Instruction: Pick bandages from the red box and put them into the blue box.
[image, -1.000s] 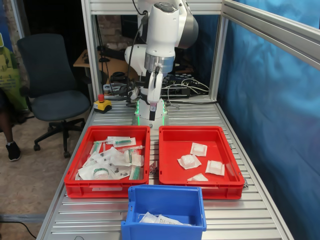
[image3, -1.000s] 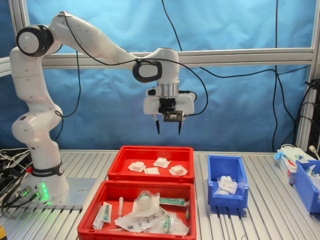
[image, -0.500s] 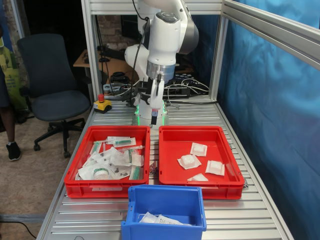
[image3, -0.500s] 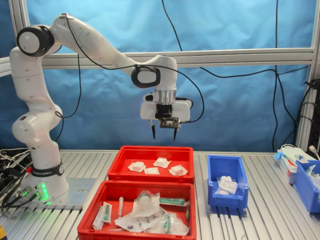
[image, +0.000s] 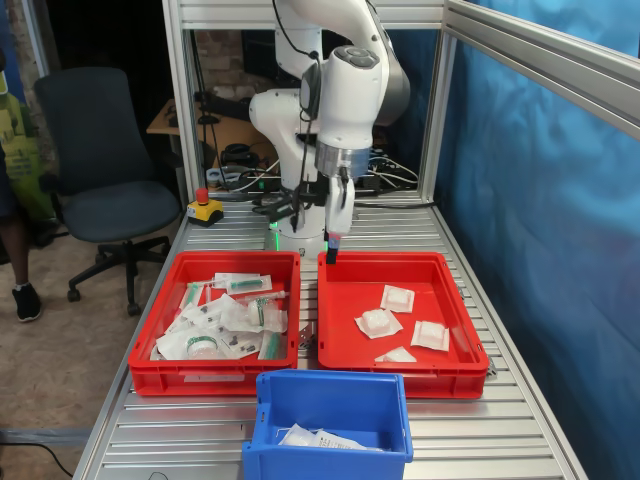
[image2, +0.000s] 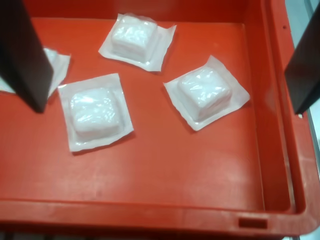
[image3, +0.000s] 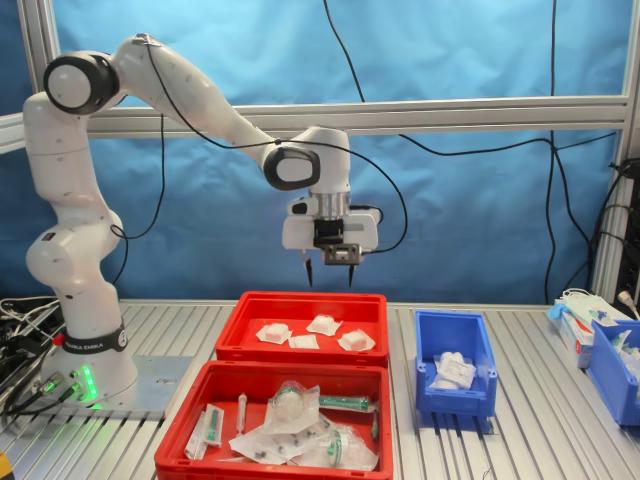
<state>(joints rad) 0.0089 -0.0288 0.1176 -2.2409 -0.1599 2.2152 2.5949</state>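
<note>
Four bandages (image: 379, 322) are lying in the red box (image: 333, 330) below the gripper (image3: 328, 272). Two red trays are sitting side by side: that box and a second red tray (image: 146, 362) holding a heap of clear green-marked packs (image: 228, 318), too overlapped to count. One blue box (image: 330, 405) is holding white packets (image3: 455, 369), number unclear. One robot arm (image3: 190, 95) is standing over them.

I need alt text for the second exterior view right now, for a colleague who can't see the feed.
The open, empty gripper hangs above the red box, which holds four white bandages. To the second exterior view's right stands the blue box with white packets already inside; nearer the camera, a second red tray holds green-marked clear packs.
</note>
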